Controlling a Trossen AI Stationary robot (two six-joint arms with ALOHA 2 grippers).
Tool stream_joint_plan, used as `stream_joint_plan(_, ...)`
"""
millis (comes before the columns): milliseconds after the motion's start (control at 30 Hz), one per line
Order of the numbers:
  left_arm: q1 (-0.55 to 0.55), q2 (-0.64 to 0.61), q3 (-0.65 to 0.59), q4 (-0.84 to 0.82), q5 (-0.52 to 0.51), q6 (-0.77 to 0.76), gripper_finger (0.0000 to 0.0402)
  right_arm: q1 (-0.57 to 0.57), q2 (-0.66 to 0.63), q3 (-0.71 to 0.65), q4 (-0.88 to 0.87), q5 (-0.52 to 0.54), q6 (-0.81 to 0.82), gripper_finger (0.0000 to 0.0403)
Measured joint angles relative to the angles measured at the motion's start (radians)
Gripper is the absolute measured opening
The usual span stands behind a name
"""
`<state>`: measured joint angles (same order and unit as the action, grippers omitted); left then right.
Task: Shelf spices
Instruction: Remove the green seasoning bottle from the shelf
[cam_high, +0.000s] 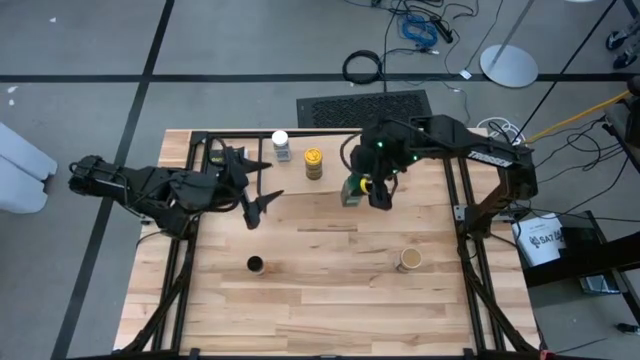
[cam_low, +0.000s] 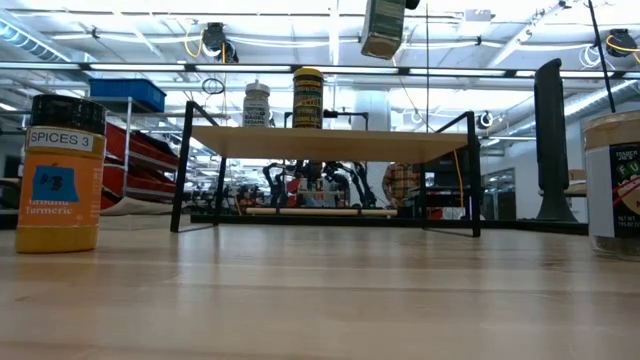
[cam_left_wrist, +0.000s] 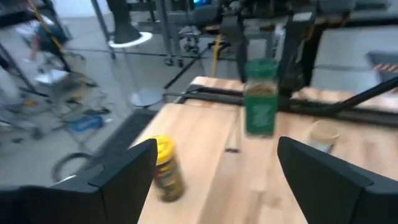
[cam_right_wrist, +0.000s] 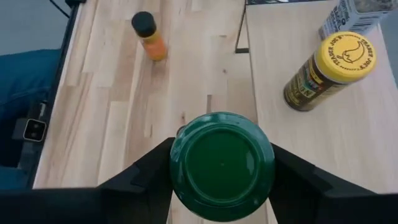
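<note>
My right gripper (cam_high: 366, 190) is shut on the green-lidded jar (cam_high: 350, 190), high above the shelf (cam_low: 330, 145); in the low view the jar (cam_low: 382, 28) hangs clear over the plank's right half. The white-lidded jar (cam_high: 281, 145) and the yellow-lidded jar (cam_high: 314, 163) stand on the shelf's far left part. The orange jar with the dark lid (cam_high: 255, 264) and the tan-lidded jar (cam_high: 410, 260) stand on the table nearer the front. My left gripper (cam_high: 252, 185) is open and hovers left of the shelf, touching nothing. My right gripper pinches the green-lidded jar at its top, one finger (cam_right_wrist: 149, 171) on each side of the lid (cam_right_wrist: 222, 165). The fingers come from above, pointing down. The jar hangs upright below them, lifted clear of the shelf and the table.
The shelf's black rod legs (cam_low: 182, 165) stand on the tabletop (cam_high: 330, 300). The plank's right half is bare. A dark post (cam_low: 552, 140) rises at the table's right side, and black frame rails (cam_high: 470, 270) run along both side edges.
</note>
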<state>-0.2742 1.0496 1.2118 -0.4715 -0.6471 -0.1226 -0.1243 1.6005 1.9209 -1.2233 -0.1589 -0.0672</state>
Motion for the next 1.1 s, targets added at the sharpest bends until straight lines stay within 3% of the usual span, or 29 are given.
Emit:
stream_joint_plan(400,-0.009,0.195,0.000,0.240,0.102,0.077,0.0351,0.127,0.017,0.000,0.219,0.034,0.032,0.0200)
stream_joint_plan(600,-0.009,0.257,0.047,0.257,0.103,0.079,0.0395,0.150,0.029,0.000,0.245,0.073,0.026,0.0200)
stream_joint_plan(1100,0.032,0.337,0.059,0.249,0.126,0.049,0.0395,0.153,0.064,0.000,0.284,0.089,0.003,0.0200)
